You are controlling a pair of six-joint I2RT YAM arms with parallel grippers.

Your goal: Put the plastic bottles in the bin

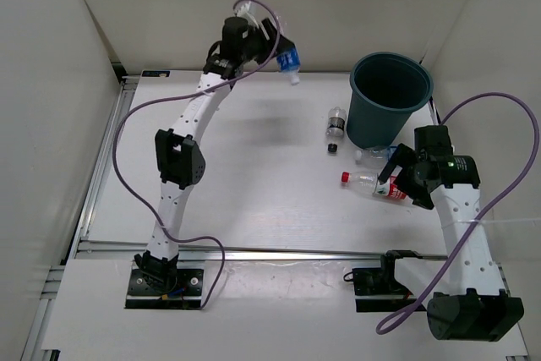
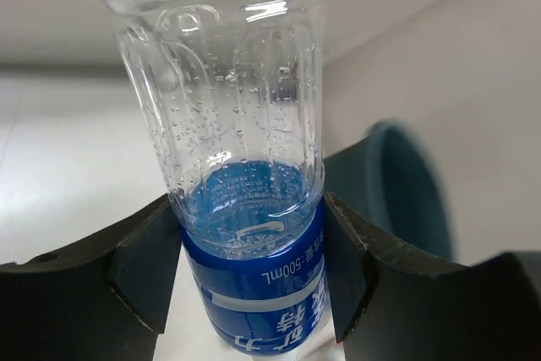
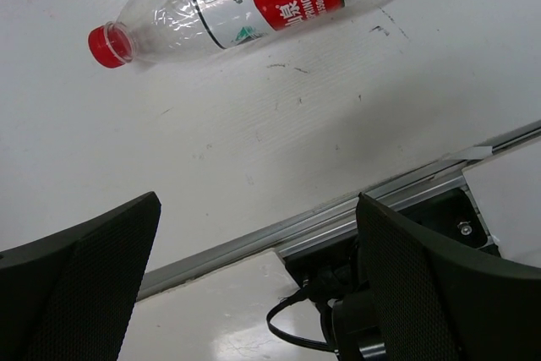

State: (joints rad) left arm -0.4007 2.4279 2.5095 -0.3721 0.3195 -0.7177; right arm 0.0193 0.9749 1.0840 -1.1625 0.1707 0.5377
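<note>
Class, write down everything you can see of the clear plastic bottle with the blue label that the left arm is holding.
The clear plastic bottle with the blue label is thin, ribbed, see-through plastic, with droplets clinging inside and no liquid visible. Its blue wrap carries white print. The left gripper clamps it at the label, one black finger on each side. It is held in the air over the far edge of the white table, left of the round dark teal bin. Its cap end cannot be made out.
</note>
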